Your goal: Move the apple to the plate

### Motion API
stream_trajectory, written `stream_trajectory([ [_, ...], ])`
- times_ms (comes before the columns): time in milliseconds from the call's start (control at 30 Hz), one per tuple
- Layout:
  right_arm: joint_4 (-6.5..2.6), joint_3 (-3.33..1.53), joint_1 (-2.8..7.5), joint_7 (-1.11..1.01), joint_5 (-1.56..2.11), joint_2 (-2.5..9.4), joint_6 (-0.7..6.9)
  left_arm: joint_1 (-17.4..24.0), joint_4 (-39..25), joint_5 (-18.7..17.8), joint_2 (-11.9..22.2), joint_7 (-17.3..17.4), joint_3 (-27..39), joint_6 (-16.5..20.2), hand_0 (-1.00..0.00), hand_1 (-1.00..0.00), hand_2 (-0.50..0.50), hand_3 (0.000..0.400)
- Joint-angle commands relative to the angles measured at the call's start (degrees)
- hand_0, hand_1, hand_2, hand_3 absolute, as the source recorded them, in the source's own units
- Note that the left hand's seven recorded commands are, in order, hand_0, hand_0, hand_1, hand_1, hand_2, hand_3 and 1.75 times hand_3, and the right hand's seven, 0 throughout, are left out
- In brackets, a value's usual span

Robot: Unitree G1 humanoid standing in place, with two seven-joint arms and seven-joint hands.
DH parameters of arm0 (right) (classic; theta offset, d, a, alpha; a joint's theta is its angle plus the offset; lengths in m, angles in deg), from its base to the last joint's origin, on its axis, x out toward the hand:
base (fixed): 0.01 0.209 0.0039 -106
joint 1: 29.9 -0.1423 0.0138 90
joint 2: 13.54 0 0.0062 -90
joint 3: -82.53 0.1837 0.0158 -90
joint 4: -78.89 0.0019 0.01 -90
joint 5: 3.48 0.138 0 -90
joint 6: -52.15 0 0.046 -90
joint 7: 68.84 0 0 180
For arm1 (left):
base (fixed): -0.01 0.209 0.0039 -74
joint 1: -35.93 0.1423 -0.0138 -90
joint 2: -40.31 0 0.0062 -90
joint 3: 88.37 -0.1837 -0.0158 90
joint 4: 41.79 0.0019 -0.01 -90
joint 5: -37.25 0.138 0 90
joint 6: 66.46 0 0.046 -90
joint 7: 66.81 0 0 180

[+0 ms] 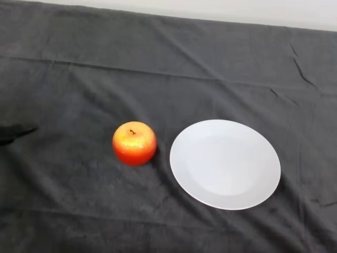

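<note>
A red-orange apple (134, 143) with a short stem stands upright on the dark cloth, left of centre. A white round plate (225, 164) lies just to its right, with nothing on it and a small gap between the two. At the left edge, level with the apple's top, a small black part of my left hand (13, 133) pokes into view. It is well to the left of the apple and touches nothing.
The dark grey cloth (168, 63) covers the whole table, with creases at the far right and along the back. A pale wall strip runs along the top edge.
</note>
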Motion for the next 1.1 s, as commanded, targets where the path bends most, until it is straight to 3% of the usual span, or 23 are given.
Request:
stream_trajectory([
  [33, -2.99, 0.15, 7.46, 0.19, 0.21, 7.06, 1.12, 1.8, -3.7, 1.7, -1.1, 0.8, -1.7, 1.1, 0.00, 0.00, 0.00, 0.000],
  [500, -2.82, 0.01, 7.49, 0.16, 0.37, 7.11, 1.25, 6.4, -13.9, 2.6, -3.9, 5.1, -6.8, 5.2, 0.00, 0.00, 0.00, 0.000],
  [1100, -2.73, -0.19, 7.50, 0.12, 0.59, 7.14, 1.31, 6.3, -12.5, 3.1, -8.2, 6.9, -17.3, 8.2, 0.00, 0.00, 0.00, 0.000],
])
